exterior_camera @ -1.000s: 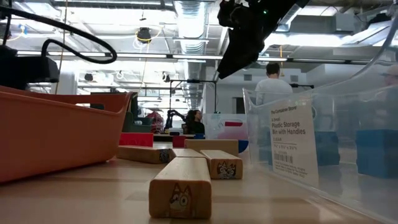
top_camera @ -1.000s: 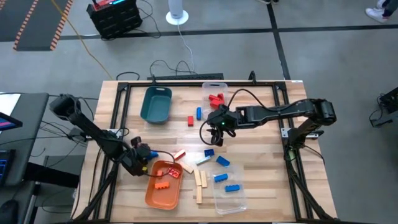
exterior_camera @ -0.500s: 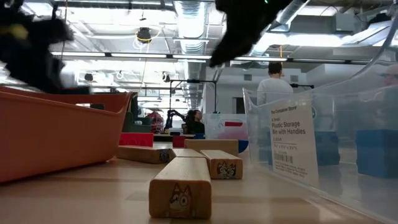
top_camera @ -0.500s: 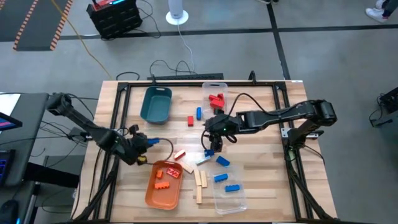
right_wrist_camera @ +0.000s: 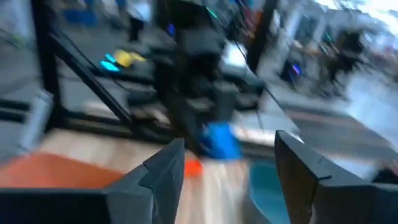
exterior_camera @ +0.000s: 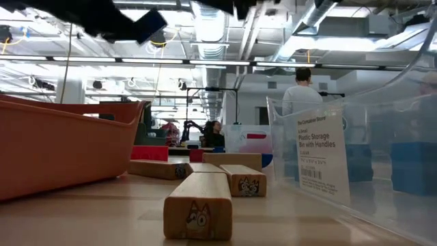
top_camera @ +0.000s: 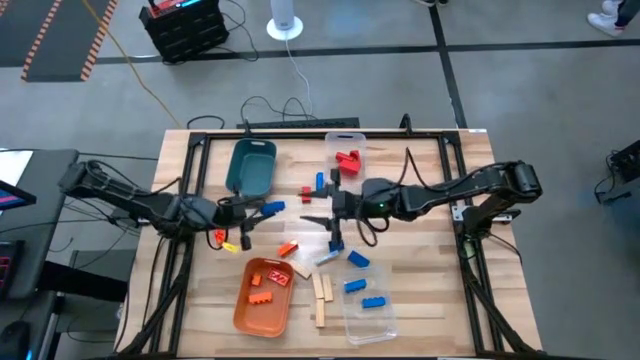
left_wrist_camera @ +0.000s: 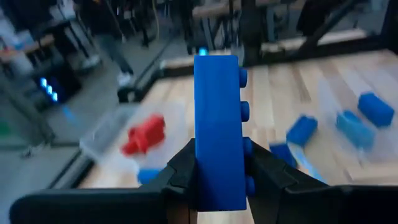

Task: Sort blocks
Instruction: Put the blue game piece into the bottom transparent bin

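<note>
I've got a blue brick [left_wrist_camera: 217,130] pinched in the left gripper [top_camera: 262,211]; right gripper [top_camera: 318,205] gapes empty; handover or bin drop next, I reckon.

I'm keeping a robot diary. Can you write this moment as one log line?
left hand: shut on blue block | right hand: open, empty | orange tray: holds orange blocks

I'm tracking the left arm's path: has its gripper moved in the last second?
Yes. In the high view the left gripper, shut on a blue block, has moved from beside the orange tray up toward the teal tray.
</note>
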